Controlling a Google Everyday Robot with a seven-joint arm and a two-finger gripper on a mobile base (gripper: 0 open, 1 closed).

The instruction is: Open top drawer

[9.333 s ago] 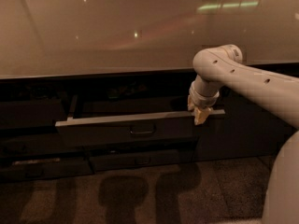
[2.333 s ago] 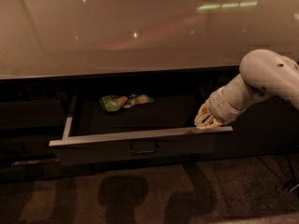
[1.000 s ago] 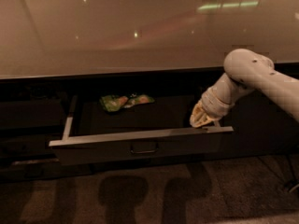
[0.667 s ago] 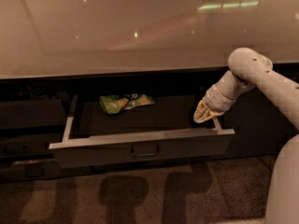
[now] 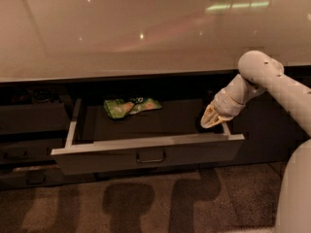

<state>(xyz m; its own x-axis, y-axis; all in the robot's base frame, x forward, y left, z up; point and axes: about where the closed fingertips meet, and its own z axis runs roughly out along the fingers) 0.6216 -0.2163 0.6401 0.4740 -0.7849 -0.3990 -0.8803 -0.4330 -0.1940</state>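
The top drawer (image 5: 107,157) has slid far out, the pincer (image 5: 214,118) (grip: cannot tell) at its mid-right rim; opening looks done, so withdraw clear next.

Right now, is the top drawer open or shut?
Open. The top drawer sticks out from under the counter, its inside exposed, with a green packet at the back. The gripper sits by its right rim.

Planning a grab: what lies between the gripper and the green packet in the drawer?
Only bare floor, in the camera view: the gripper is at the top drawer's right rim, the packet at its back left.
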